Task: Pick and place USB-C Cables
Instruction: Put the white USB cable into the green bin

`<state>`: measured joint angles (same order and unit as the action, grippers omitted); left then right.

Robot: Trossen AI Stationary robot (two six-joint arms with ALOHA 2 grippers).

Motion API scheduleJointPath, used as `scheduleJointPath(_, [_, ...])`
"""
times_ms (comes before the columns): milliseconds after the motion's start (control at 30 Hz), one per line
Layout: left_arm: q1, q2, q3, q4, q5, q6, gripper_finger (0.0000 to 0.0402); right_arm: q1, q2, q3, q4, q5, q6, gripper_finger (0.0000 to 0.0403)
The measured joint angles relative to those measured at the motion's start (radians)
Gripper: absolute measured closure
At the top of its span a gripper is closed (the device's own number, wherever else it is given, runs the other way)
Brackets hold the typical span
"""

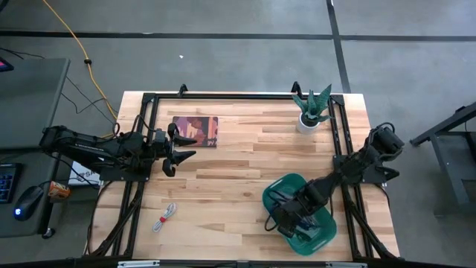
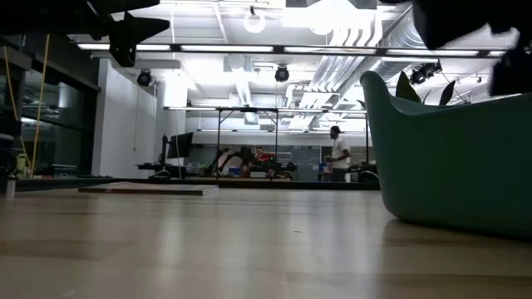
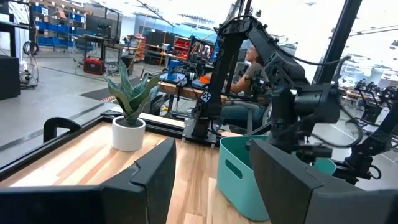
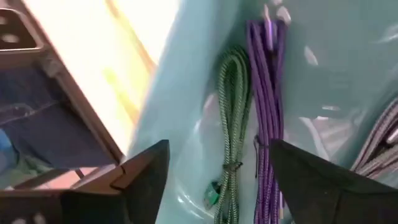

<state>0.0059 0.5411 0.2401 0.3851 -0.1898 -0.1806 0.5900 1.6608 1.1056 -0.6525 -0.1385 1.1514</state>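
Note:
The white-and-red cable bundle lies flat on the table near its near-left corner. The green cable bundle, the purple one and the silver-grey one lie on the floor of the teal tub. My right gripper is open, low inside the tub, just above the green and purple bundles, touching neither. My left gripper is open and raised above the table's left side, beside the picture mat.
A potted plant stands at the far right of the table, also seen as the plant in the left wrist view. The tub fills the right of the low view. Bare wood lies between mat, tub and white-and-red bundle. A person stands far behind.

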Motion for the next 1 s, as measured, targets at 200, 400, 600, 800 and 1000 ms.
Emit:
scheduleJointPath(200, [0.0, 0.0, 0.0, 0.0, 0.0, 0.0, 0.0213, -0.031, 0.0, 0.128, -0.153, 0.063, -0.152, 0.013])
scheduleJointPath(400, [0.0, 0.0, 0.0, 0.0, 0.0, 0.0, 0.0213, -0.087, 0.0, 0.282, -0.326, 0.252, -0.305, 0.013])
scheduleJointPath(600, [0.0, 0.0, 0.0, -0.002, 0.0, 0.0, 0.0213, -0.147, 0.0, 0.392, -0.369, 0.425, -0.471, 0.013])
scheduleJointPath(800, [0.0, 0.0, 0.001, -0.023, 0.0, 0.0, 0.0213, -0.232, -0.008, 0.387, -0.454, 0.463, -0.536, 0.013])
scheduleJointPath(1000, [0.0, 0.0, 0.001, -0.023, 0.0, 0.0, 0.0213, -0.308, -0.098, 0.273, -0.455, 0.462, -0.53, 0.013])
